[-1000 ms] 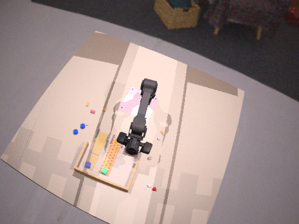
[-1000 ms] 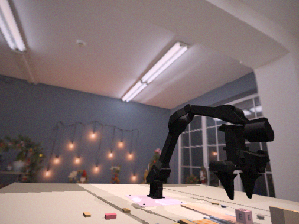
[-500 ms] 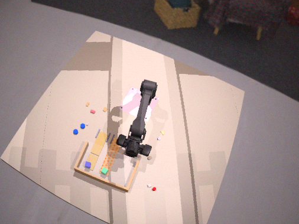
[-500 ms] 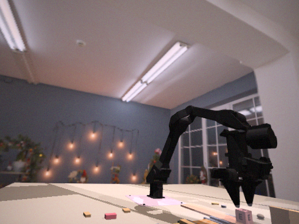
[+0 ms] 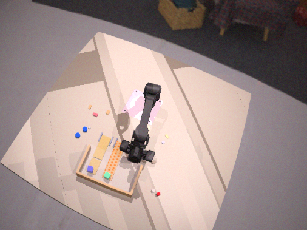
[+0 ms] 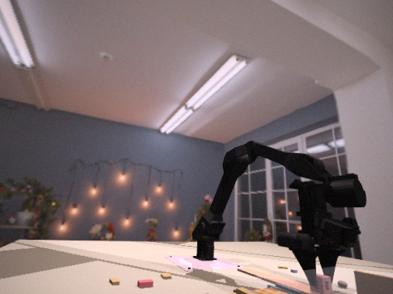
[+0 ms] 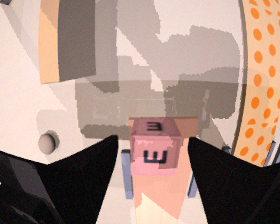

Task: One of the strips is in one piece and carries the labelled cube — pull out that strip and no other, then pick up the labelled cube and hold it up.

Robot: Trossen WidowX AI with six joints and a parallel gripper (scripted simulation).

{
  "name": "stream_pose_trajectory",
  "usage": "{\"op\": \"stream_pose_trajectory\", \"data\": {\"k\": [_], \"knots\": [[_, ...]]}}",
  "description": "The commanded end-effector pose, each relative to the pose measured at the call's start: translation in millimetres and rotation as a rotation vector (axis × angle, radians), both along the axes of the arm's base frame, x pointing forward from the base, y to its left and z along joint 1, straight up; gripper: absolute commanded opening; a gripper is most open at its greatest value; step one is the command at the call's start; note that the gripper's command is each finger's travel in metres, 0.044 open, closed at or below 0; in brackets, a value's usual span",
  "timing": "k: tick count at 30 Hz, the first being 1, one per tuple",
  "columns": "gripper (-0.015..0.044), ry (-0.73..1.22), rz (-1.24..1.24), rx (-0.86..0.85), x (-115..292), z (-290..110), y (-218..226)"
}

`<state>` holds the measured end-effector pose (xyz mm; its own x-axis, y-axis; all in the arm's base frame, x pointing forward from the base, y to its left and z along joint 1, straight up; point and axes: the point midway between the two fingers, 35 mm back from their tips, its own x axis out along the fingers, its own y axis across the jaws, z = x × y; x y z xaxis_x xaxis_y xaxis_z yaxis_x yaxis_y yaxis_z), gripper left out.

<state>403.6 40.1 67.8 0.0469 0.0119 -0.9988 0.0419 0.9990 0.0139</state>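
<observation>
The labelled pink cube [image 7: 156, 150] [image 6: 322, 282], marked E, sits on a pale peach strip [image 7: 156, 206] [image 6: 272, 277]. My gripper [image 7: 153, 142] [image 6: 320, 283] is down at the cube with one finger on each side; it is partly closed, with narrow gaps still showing to the cube's faces. In the overhead view the wrist [image 5: 137, 153] hides the cube. An orange dotted strip [image 5: 113, 159] [image 7: 259, 97] carries a green cube [image 5: 107, 175]. A yellow strip lies in two pieces [image 5: 103, 142] [image 5: 94, 165], with a purple cube [image 5: 90, 169] on the far piece.
A low wooden frame [image 5: 103, 185] encloses the strips' far ends. A small grey ball [image 7: 48, 141] [image 5: 153, 162] lies beside the gripper. Small blocks [image 5: 95, 115], blue discs [image 5: 77, 135] and a red ball [image 5: 158, 193] are scattered on the table. The arm's base stands on a pink mat [image 5: 133, 105].
</observation>
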Motion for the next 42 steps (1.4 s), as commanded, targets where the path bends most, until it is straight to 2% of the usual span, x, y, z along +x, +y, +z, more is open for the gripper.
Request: {"op": "stream_pose_trajectory", "data": {"k": [1, 6, 11, 17, 20, 35, 42], "knots": [[0.0250, 0.005, 0.003, -0.001, -2, -9, 0], [0.0250, 0.005, 0.003, -0.001, -2, -9, 0], [0.0119, 0.002, 0.000, 0.000, -1, -6, 0], [0.0079, 0.002, 0.000, 0.000, -1, -6, 0], [0.0000, 0.003, 0.000, 0.000, -1, -5, 0], [0.0000, 0.010, 0.003, -0.001, -59, 31, -6], [0.0000, 0.010, 0.003, -0.001, -64, 33, -7]]}}
